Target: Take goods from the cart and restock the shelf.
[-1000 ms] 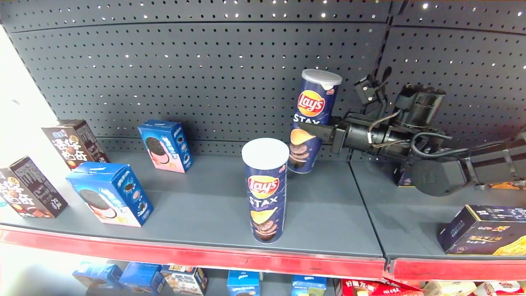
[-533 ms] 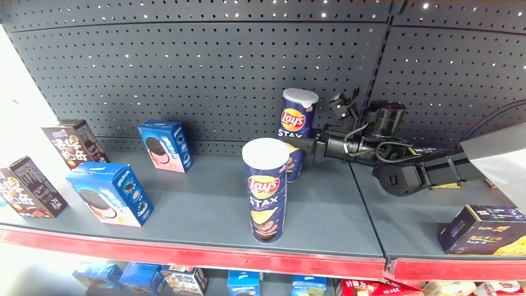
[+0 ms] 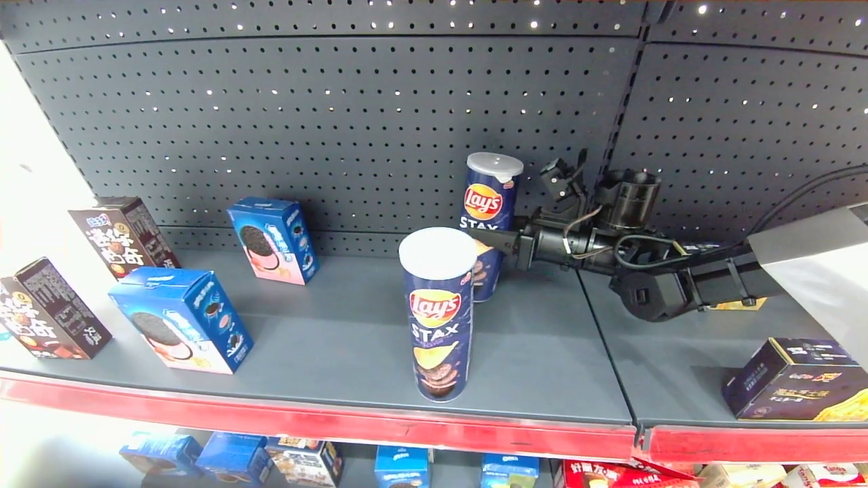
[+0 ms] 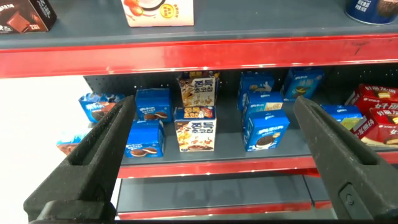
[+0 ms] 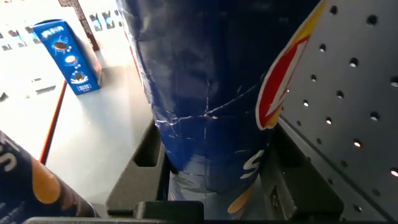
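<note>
Hard white light washes out the far left beside the shelf (image 3: 339,339). Bright pinpoints shine through the pegboard (image 3: 339,135) holes. Shadows on the shelf are faint and soft. The red shelf edge (image 3: 305,418) bows with lens distortion.

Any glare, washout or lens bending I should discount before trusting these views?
Head view: white washout beside the brown box, red shelf edge bows, light dots pierce the back panel. Left wrist view: washout beside the blue packs. Right wrist view: bright washout behind the blue box.

Head camera overlooks the shelf (image 3: 339,332) — right wrist camera, pressed close, shares its rear can (image 3: 494,196).
</note>
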Tool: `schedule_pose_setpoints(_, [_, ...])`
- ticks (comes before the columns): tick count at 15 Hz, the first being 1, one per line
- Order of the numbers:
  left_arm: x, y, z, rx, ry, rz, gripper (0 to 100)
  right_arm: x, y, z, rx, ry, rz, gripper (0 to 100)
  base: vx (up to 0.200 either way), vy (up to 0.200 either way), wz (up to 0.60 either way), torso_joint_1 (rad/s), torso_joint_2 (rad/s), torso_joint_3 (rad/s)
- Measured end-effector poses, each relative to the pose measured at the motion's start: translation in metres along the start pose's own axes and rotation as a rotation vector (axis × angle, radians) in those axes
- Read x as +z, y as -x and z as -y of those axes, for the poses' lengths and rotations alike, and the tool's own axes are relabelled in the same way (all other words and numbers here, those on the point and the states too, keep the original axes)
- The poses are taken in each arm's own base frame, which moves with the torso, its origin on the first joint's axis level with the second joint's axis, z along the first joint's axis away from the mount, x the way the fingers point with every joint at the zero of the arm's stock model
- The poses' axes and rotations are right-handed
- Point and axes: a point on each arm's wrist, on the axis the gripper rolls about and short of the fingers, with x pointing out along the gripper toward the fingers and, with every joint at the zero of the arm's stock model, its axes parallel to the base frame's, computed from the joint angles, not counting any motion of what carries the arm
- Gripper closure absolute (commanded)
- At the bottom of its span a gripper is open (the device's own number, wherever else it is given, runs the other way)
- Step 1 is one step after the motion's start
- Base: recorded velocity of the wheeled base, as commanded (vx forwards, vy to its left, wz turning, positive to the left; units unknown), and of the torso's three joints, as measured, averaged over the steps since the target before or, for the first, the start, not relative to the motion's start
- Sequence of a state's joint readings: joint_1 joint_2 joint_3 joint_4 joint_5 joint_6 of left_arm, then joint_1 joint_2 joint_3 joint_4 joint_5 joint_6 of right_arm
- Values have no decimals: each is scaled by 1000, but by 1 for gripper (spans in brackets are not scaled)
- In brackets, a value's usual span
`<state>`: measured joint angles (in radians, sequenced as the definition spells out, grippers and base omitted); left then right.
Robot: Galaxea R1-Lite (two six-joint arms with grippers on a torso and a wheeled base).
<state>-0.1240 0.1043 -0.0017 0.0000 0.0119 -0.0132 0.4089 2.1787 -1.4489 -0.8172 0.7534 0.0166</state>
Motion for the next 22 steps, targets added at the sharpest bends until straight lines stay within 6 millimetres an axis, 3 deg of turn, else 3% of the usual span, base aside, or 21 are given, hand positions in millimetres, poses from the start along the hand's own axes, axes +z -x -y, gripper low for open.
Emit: schedule_pose_setpoints(22, [0, 0, 0, 0, 0, 0, 0, -11, -3, -4, 3, 39, -33, 100, 0, 0, 0, 0, 0, 0])
